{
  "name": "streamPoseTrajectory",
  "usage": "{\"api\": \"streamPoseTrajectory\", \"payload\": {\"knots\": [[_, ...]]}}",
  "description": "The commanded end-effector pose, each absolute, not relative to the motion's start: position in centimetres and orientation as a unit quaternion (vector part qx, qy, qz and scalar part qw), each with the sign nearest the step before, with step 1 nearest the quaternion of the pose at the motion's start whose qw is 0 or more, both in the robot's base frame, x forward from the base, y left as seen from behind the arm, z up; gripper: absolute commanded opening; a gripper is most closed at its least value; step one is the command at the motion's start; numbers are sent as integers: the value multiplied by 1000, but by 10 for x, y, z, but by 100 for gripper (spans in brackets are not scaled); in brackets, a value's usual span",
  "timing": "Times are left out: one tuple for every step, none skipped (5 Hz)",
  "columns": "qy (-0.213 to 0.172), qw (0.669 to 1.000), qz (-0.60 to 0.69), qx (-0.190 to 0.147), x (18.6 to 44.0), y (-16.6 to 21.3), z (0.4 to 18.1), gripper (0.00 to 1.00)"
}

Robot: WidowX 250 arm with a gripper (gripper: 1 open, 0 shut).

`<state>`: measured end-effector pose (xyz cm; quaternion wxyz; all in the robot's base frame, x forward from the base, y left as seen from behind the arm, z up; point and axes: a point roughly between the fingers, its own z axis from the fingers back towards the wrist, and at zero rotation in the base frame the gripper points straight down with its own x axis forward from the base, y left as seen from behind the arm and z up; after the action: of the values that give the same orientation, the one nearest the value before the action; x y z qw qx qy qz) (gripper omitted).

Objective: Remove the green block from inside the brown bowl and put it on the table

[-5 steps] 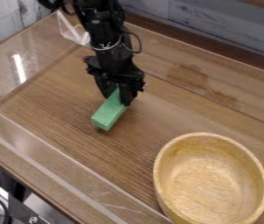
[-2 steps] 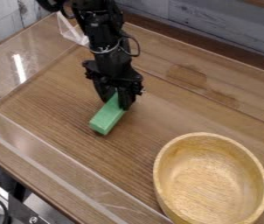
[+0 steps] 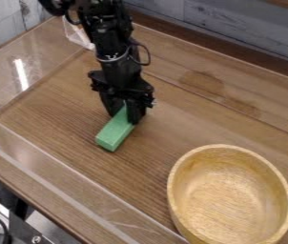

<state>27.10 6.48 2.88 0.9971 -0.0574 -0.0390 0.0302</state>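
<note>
End effector is pointing straight down w/ jaws clamped on the upper end of the green block, gripping it near the block's 1 o'clock tip. Block is lying tilted: its low end at approx 7 o'clock is touching or nearly touching the worktop, while the gripped end is sitting a bit higher. Can't tell for sure whether the low end is bearing weight.

Brown bowl is sitting well apart, at approx 4 o'clock from the block, near the front-right corner, and it's showing empty inside. So the block is already out of the bowl; removal part is looking done.

Step in hand, by judgement: placing phase, i.e. setting the block down on the worktop.

Next move is prob calling for: easing the gripped end down until the block is lying flat, then parting the jaws, then lifting straight up so the fingers aren't dragging the block. Risk: letting go while it's tilted could let it flop or skid a little, though it's far from the acrylic walls and the bowl.
</note>
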Motion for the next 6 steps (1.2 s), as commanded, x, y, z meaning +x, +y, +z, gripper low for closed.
{"api": "streamPoseTrajectory", "payload": {"knots": [[-61, 996, 31, -53, 281, 70, 41, 0], [-57, 996, 31, -57, 280, 69, 40, 0], [-52, 996, 31, -60, 280, 68, 40, 0], [-48, 996, 31, -63, 279, 68, 39, 0], [-44, 996, 31, -66, 279, 68, 38, 0], [-40, 996, 31, -68, 279, 67, 38, 0]]}}
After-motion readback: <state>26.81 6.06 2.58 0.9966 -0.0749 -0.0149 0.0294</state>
